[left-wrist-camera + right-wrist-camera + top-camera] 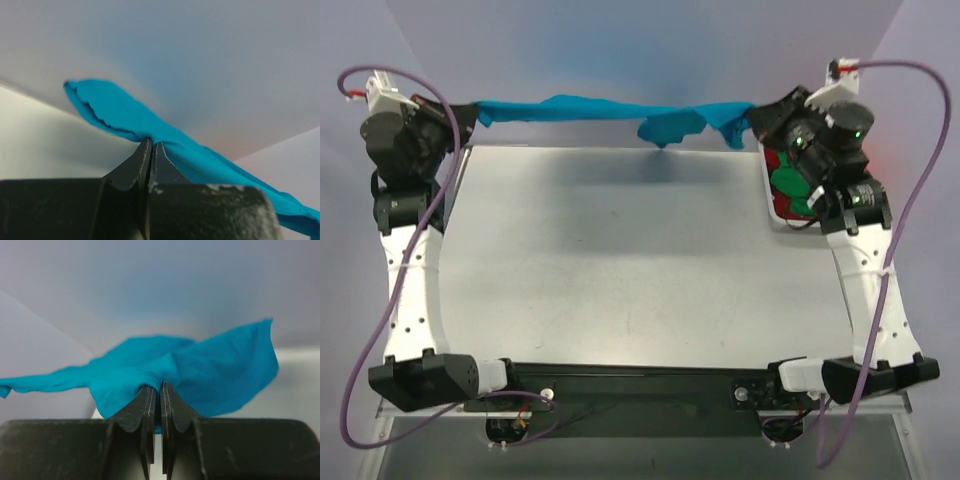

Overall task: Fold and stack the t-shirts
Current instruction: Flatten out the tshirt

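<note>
Just one teal t-shirt (590,107) strung across the far counter (620,260), left pincer (151,146) and right pincer (160,387) both clamped on it.

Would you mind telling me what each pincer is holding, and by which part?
Both hold the teal t-shirt, stretched in the air between them: the left pincer is shut on one end, the right pincer on the opposite, bunched end.

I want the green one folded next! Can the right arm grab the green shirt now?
Probably not yet. The right claw is shut on the stretched teal blue fabric t-shirt, so it is busy, though the soft green t-shirt lies right by that arm.
</note>
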Robot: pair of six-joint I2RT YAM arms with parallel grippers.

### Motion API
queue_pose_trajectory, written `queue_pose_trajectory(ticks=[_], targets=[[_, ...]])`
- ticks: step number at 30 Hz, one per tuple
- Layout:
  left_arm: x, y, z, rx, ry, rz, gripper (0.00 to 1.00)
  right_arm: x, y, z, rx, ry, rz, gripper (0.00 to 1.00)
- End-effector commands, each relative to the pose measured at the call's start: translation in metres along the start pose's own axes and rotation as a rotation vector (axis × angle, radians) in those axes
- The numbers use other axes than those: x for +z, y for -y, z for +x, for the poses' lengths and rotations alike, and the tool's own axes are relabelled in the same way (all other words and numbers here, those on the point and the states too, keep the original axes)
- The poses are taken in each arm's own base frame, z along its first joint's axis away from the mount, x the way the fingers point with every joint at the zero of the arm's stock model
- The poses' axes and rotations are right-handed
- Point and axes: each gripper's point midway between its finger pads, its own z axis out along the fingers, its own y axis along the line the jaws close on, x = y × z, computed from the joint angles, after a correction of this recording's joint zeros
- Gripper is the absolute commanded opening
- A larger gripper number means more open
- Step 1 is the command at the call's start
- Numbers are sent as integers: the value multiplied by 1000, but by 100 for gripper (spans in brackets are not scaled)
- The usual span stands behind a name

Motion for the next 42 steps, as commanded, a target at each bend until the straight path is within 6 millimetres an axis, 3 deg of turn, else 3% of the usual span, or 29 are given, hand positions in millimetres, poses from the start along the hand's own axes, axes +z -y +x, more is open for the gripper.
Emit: queue_pose_trajectory(ticks=[1, 2, 3, 4, 5, 6, 9, 10, 12, 14, 17, 18, 20, 24, 28, 31, 32, 33, 35, 36, 37, 38, 41, 42], targets=[[-16, -52, 41, -62, -44, -100, 4, -2, 40, 88, 42, -146, 87, 0], [-22, -91, 78, -96, -109, -186, 6, -7, 46, 113, 59, -190, 102, 0], [-33, -105, 92, -122, -119, -224, 7, -12, 75, 171, 82, -293, 160, 0], [-39, -122, 109, -144, -143, -264, 11, -22, 79, 189, 126, -310, 171, 0], [-54, -161, 153, -188, -211, -350, 16, -28, 85, 212, 144, -343, 179, 0], [-64, -171, 167, -233, -216, -381, 17, -40, 104, 262, 155, -419, 211, 0], [-97, -221, 225, -310, -288, -518, 23, -52, 118, 329, 185, -518, 250, 3], [-106, -234, 236, -316, -295, -559, 25, -62, 129, 356, 187, -577, 278, 3], [-124, -258, 256, -325, -322, -641, 27, -70, 143, 390, 170, -659, 331, 4], [-134, -272, 261, -338, -332, -698, 37, -82, 150, 416, 165, -725, 364, 6], [-145, -277, 268, -327, -380, -733, 47, -99, 158, 443, 160, -792, 412, 20], [-148, -276, 267, -298, -390, -730, 59, -102, 158, 444, 164, -790, 416, 31], [-157, -274, 267, -264, -416, -735, 63, -119, 161, 452, 157, -813, 433, 38], [-175, -268, 273, -170, -490, -718, 68, -141, 162, 432, 170, -726, 449, 52], [-184, -268, 295, -127, -545, -745, 68, -156, 169, 421, 148, -679, 463, 49], [-163, -253, 304, -40, -554, -733, 68, -159, 170, 416, 121, -688, 482, 47], [-157, -252, 318, -14, -598, -745, 68, -161, 169, 417, 122, -702, 480, 47], [-133, -237, 309, 20, -572, -717, 67, -160, 164, 415, 125, -700, 461, 45], [-117, -224, 321, 132, -609, -724, 67, -162, 157, 410, 112, -701, 444, 45], [-92, -216, 324, 181, -619, -722, 67, -162, 155, 403, 96, -673, 444, 45], [-89, -214, 333, 229, -652, -742, 65, -163, 155, 399, 86, -665, 448, 45], [-82, -230, 340, 305, -667, -807, 62, -165, 155, 394, 75, -661, 459, 46], [-46, -226, 338, 403, -674, -822, 59, -164, 153, 377, 53, -616, 461, 51], [-44, -244, 353, 468, -735, -866, 58, -164, 154, 373, 38, -606, 466, 54]])
